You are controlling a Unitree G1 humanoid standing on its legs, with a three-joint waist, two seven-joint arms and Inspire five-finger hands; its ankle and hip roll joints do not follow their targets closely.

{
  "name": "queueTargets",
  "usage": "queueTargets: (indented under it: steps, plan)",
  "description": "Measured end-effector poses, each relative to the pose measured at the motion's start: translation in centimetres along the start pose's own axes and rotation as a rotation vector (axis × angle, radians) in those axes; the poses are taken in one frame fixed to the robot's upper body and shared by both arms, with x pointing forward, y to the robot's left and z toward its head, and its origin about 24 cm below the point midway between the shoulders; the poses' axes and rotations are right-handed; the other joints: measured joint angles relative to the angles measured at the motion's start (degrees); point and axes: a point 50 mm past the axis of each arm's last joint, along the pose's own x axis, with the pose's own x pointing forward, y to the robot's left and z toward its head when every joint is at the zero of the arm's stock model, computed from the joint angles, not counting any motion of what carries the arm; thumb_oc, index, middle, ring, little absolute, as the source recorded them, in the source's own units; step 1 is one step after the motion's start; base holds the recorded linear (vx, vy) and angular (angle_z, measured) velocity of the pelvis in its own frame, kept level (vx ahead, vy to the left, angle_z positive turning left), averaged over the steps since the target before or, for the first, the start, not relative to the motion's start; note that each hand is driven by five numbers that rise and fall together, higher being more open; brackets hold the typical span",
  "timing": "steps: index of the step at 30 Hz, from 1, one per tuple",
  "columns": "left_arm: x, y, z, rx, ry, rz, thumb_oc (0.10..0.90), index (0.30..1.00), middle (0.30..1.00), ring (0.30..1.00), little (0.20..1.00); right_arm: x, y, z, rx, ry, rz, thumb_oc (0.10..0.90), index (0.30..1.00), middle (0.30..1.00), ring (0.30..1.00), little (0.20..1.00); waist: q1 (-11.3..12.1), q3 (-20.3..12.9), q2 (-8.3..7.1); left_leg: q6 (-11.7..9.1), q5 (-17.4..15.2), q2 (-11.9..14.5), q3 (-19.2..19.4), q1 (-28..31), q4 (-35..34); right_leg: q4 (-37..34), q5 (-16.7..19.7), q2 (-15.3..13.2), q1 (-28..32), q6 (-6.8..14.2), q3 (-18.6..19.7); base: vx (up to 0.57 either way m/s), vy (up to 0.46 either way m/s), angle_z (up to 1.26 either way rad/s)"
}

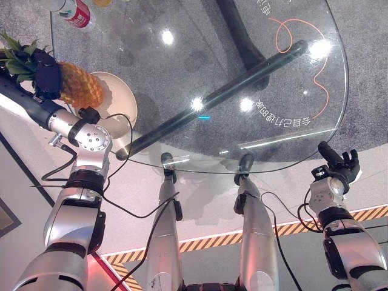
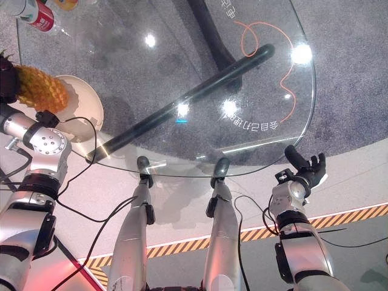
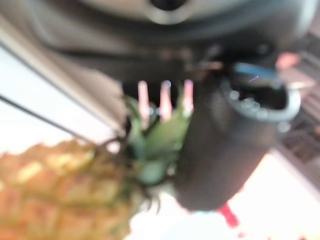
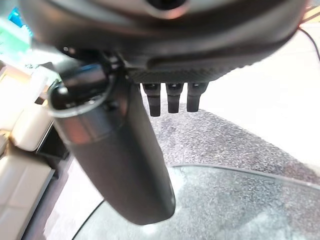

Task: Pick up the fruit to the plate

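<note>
Nearest the head camera, the right hand (image 1: 339,162) hangs just off the near edge of the round glass bench (image 1: 291,79), at the bench's right-hand side. Its fingers are straight and apart and it holds nothing; in its own wrist view the thumb (image 4: 115,160) stands out over the glass rim with the fingertips (image 4: 170,97) lined up beyond it, touching nothing.

At the bench's left edge, the left hand (image 1: 47,76) is wrapped round a pineapple (image 1: 80,85), gripping it where the green crown (image 1: 17,57) meets the fruit's body. The pineapple lies on its side in that grip, crown pointing away from the bench and body pointing inward. The left wrist view shows the same hold from close up: the thumb (image 3: 225,145) pressed beside the leaves (image 3: 155,140), with the orange scaly body (image 3: 60,190) to one side.

The pineapple's body hangs over a pale round plate (image 1: 121,106), which sits on the bench's left part, near the edge. Whether the fruit touches the plate cannot be told.

At the bench's far left edge stands a red-labelled bottle (image 1: 76,12).
</note>
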Motion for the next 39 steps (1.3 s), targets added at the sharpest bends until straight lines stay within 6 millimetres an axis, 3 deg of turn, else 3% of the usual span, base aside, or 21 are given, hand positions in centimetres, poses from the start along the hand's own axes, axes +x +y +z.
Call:
queueTargets:
  steps: [12, 37, 39]
  plan:
    - [0.1, 0.3, -0.7, 0.038, 0.015, 0.0, 0.1, 0.3, 0.3, 0.3, 0.2, 0.5, -1.9, -0.9, 0.08, 0.099, -0.071, 0.8, 0.9, 0.9, 0.9, 0.9, -0.07, 0.0, -0.03, -0.02, 0.0, 0.19, -0.29, -0.64, -0.02, -0.56, 0.11, 0.36, -0.18, -0.16, -0.12, 0.0, 0.0, 0.0]
    - [0.7, -0.3, -0.3, -0.017, 0.023, -0.058, 0.1, 0.3, 0.3, 0.3, 0.2, 0.5, -0.3, -0.2, 0.105, 0.092, -0.026, 0.8, 0.9, 0.9, 0.9, 0.9, -0.07, 0.12, -0.73, -0.07, 0.01, 0.1, -0.35, -1.72, 0.04, -1.02, 0.39, 0.54, -0.99, -0.36, -0.09, 0.0, 0.0, 0.0]
    - [0.8, -0.3, -0.2, -0.019, 0.02, -0.058, 0.138, 0.333, 0.333, 0.333, 0.238, 0.5, -0.3, -0.3, 0.105, 0.092, -0.026, 0.8, 0.9, 0.9, 0.9, 0.9, -0.06, 0.13, -0.75, -0.07, 0.02, 0.14, -0.36, -1.81, 0.04, -1.02, 0.41, 0.54, -1.08, -0.37, -0.09, 0.0, 0.0, 0.0]
